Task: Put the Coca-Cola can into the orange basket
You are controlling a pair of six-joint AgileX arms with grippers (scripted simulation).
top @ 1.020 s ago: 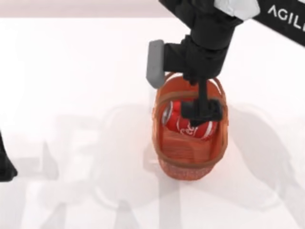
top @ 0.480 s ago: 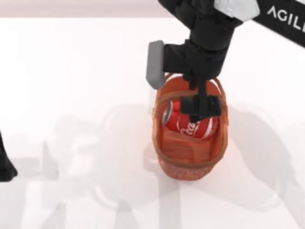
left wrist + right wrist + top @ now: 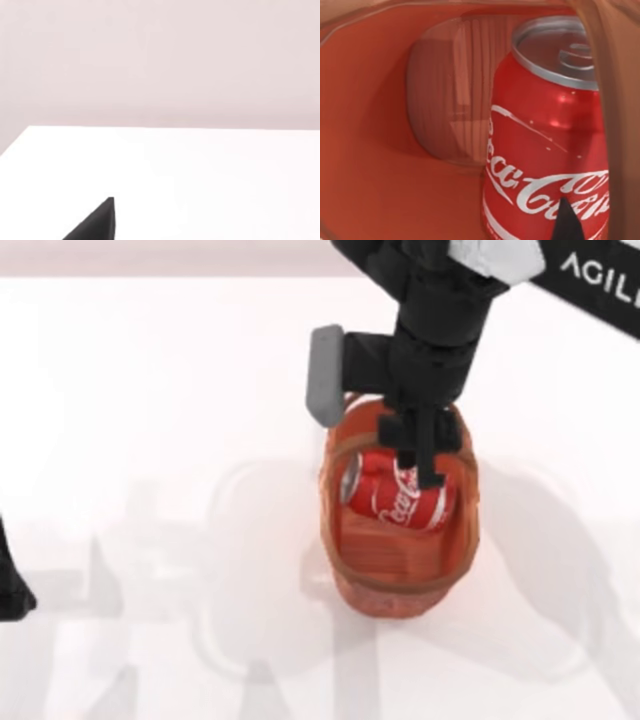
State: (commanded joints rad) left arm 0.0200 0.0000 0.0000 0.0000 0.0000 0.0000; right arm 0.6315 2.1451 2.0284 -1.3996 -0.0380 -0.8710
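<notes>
The left arm (image 3: 12, 585) is parked at the tabletop's (image 3: 150, 440) left edge; whether its fingers are apart or together cannot be told. Right of centre, the Coca-Cola can (image 3: 395, 495) is seen lying on its side inside the orange basket (image 3: 345, 540). Above it, the right gripper (image 3: 425, 445) is held with fingers apart, clear of the can.

Arched handle (image 3: 395, 443) across orange basket (image 3: 345, 540) mouth; open table (image 3: 150, 440) around.
</notes>
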